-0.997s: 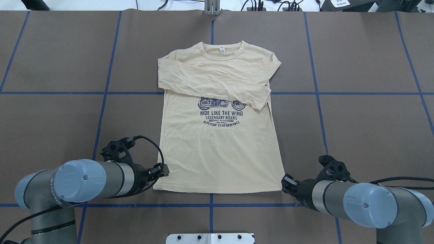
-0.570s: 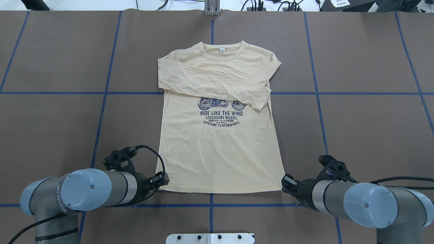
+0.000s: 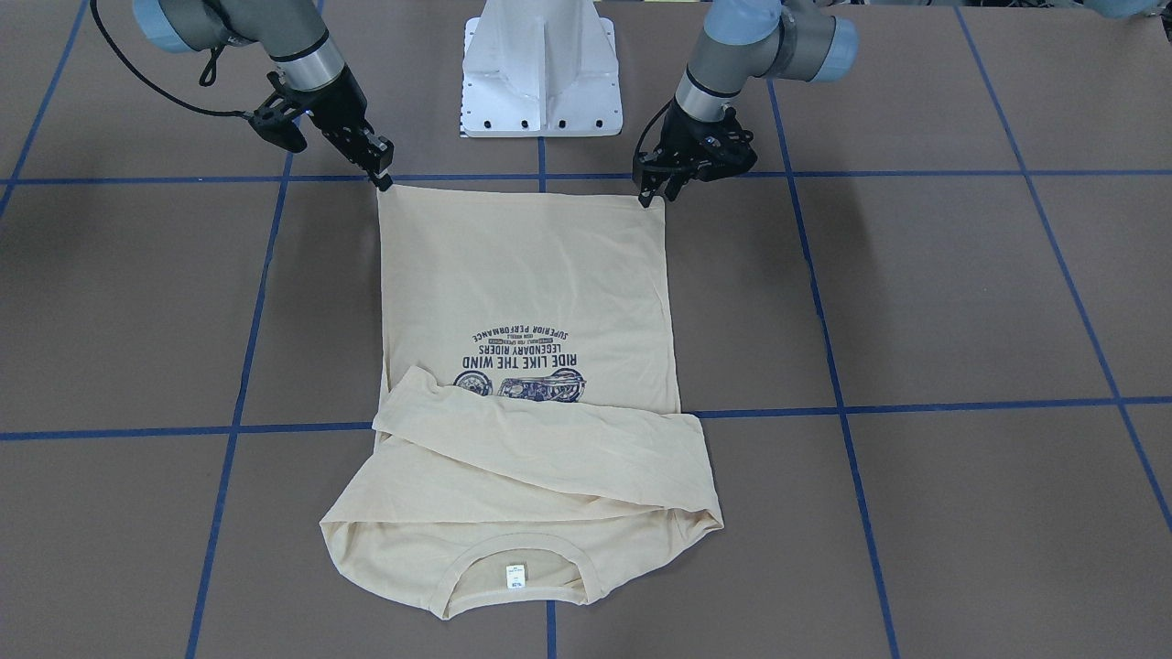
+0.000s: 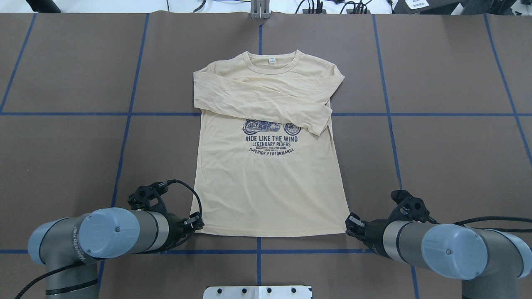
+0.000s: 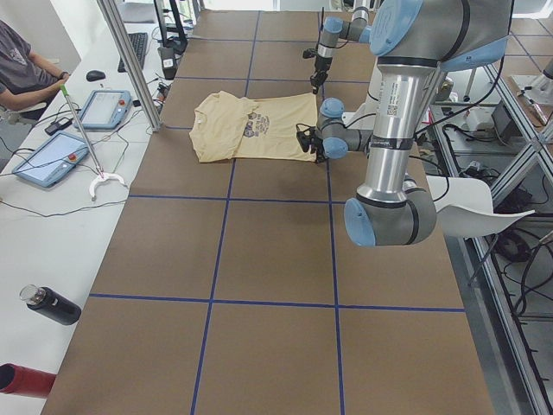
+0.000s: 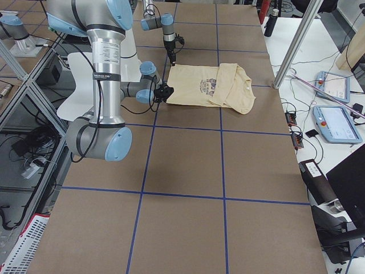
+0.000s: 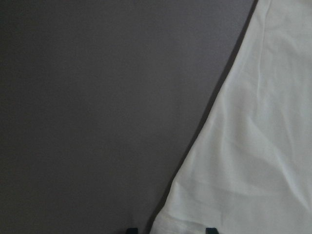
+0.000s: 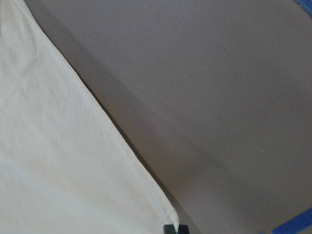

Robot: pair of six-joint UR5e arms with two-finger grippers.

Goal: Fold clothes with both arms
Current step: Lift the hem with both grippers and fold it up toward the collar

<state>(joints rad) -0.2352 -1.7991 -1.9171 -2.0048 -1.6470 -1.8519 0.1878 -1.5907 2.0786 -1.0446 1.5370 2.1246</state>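
The clothes are one cream-yellow shirt [image 4: 270, 187] [image 3: 522, 275], flat on the brown table, print up, both sleeves folded across the chest and the neck label at the far end. My left gripper [image 4: 198, 222] [image 3: 652, 190] is open at the near hem corner. In the left wrist view its gripper [image 7: 170, 230] straddles the hem of the shirt [image 7: 258, 146]. My right gripper [image 4: 350, 223] [image 3: 383, 178] is at the opposite hem corner. In the right wrist view that gripper [image 8: 174, 228] is shut on the tip of the shirt [image 8: 58, 146].
The white pedestal base [image 4: 257, 292] [image 3: 540, 73] stands just behind the hem. Blue tape lines [image 4: 124, 114] grid the table. A person [image 5: 22, 69], tablets [image 5: 104, 108] and a dark bottle [image 5: 52, 304] are at a side bench.
My left gripper has lowered at the near hem corner and partly closed. The right arm and the shirt have stayed still.
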